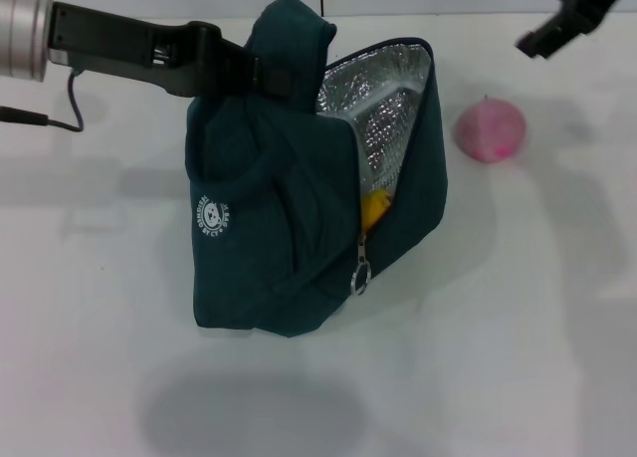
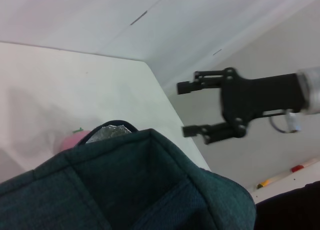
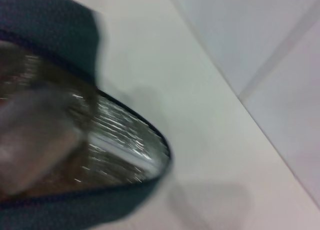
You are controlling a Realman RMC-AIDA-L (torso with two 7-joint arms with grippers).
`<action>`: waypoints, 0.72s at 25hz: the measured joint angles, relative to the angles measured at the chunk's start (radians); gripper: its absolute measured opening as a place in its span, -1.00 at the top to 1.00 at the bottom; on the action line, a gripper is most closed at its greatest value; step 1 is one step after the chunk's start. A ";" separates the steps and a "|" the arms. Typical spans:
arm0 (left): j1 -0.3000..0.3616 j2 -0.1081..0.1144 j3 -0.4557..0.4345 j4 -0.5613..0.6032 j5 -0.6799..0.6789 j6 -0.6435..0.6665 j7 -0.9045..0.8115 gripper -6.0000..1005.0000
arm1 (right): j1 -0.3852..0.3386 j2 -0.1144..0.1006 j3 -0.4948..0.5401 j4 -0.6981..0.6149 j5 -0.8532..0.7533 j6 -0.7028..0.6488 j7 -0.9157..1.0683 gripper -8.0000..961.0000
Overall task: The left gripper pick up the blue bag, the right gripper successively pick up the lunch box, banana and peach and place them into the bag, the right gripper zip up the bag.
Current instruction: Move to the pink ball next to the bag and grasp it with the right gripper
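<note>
Head view: my left gripper [image 1: 261, 71] reaches in from the left and its fingers are closed on a loop handle at the top of the blue bag [image 1: 289, 238], holding the bag up over the white table [image 1: 518, 328]. The bag's mouth gapes on its right side, showing the silver foil lining [image 1: 383, 104]. A bit of the yellow banana [image 1: 374, 210] shows inside, just above the zipper, where the metal ring pull [image 1: 360, 276] hangs down. I cannot see the lunch box from here. The pink peach [image 1: 491, 129] sits on the table to the right of the bag, apart from it. My right gripper [image 1: 559, 27] hangs at the upper right corner, above and beyond the peach, touching nothing.

In the left wrist view, the right gripper [image 2: 192, 109] appears farther off with its fingers spread wide and nothing between them. The bag's teal fabric [image 2: 125, 190] fills the foreground, with the peach [image 2: 72, 139] peeking beyond it.

The right wrist view looks down on the bag's open foil-lined mouth [image 3: 120, 140], blurred.
</note>
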 joint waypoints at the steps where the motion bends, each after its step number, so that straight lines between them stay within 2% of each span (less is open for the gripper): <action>1: 0.000 0.000 0.000 0.000 0.000 0.000 0.000 0.91 | -0.005 0.002 0.003 0.028 -0.013 0.020 0.027 -0.61; 8: -0.003 -0.001 0.002 0.000 0.000 -0.002 0.000 0.91 | -0.008 0.003 0.029 0.236 -0.027 0.159 0.176 -0.61; 14: -0.003 -0.001 0.004 0.000 0.000 -0.007 0.002 0.91 | -0.008 0.011 0.038 0.380 0.012 0.292 0.194 -0.62; 18: -0.001 -0.001 0.004 0.000 0.000 -0.008 0.005 0.91 | -0.009 0.011 0.036 0.426 0.034 0.342 0.194 -0.62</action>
